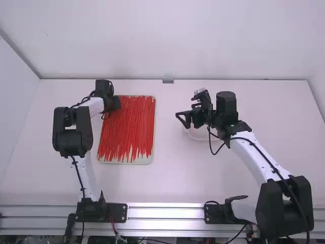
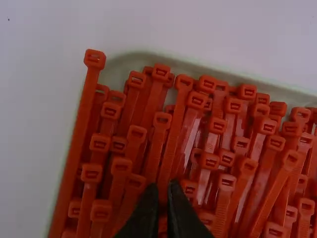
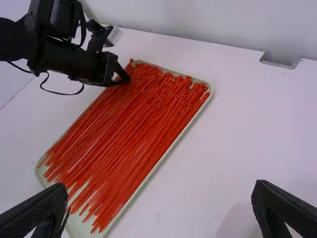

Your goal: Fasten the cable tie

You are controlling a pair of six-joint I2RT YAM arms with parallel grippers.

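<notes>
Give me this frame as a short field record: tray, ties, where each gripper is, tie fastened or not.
tray: pale tray flat on the white table, left of the middle
cable ties: red cable ties in a loose pile that fills the tray, heads toward the far end
left gripper: left gripper down in the tie heads at the tray's far left corner
right gripper: right gripper open wide, empty, above a white dish to the right of the tray
task state: no tie lifted out or looped yet
</notes>
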